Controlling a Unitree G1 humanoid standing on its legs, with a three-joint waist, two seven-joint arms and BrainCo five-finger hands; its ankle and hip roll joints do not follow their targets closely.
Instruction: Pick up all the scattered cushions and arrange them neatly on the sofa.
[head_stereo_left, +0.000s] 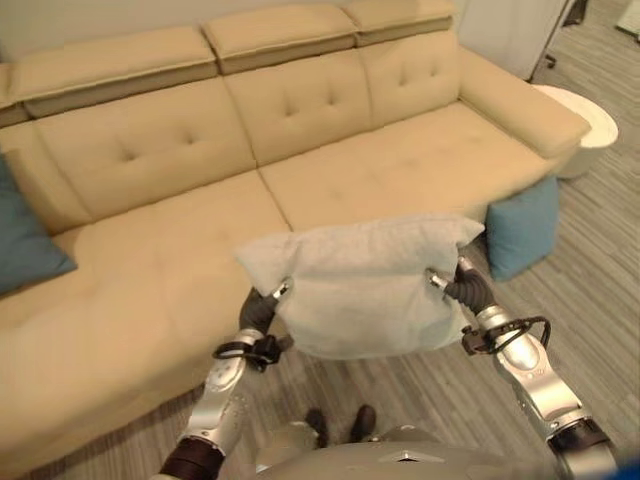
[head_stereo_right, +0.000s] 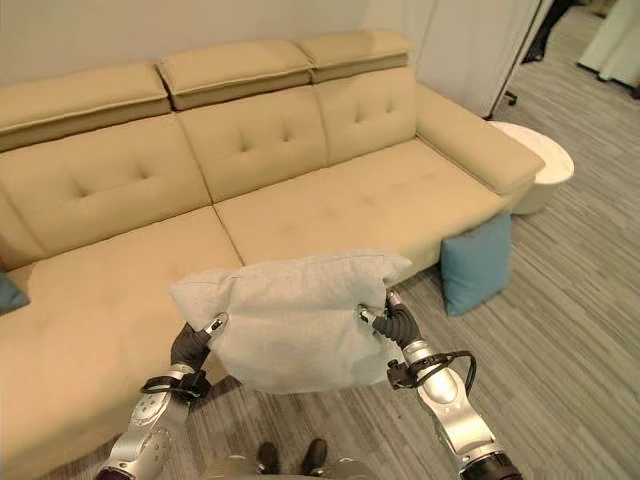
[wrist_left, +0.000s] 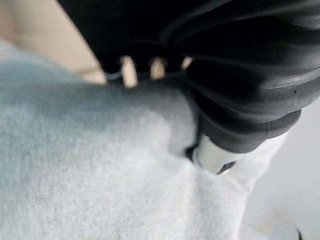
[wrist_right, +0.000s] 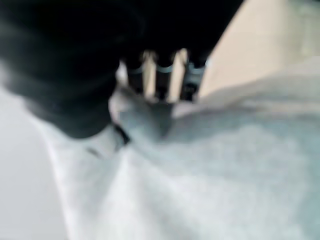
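Observation:
I hold a pale grey cushion (head_stereo_left: 365, 285) up in front of the beige sofa (head_stereo_left: 180, 250), over the floor by its front edge. My left hand (head_stereo_left: 258, 312) pinches the cushion's left side and my right hand (head_stereo_left: 468, 285) pinches its right side, thumbs in front and fingers behind the fabric. In the left wrist view the thumb (wrist_left: 212, 155) digs into the cushion (wrist_left: 100, 165); the right wrist view shows the cushion (wrist_right: 225, 175) the same way. A blue cushion (head_stereo_left: 522, 228) stands on the floor, leaning against the sofa's right end. Another blue cushion (head_stereo_left: 25, 245) lies on the sofa's far left seat.
A round white side table (head_stereo_left: 590, 125) stands past the sofa's right arm. The sofa's middle and right seats (head_stereo_left: 400, 170) are bare. Grey striped flooring (head_stereo_left: 580, 290) runs along the front and right.

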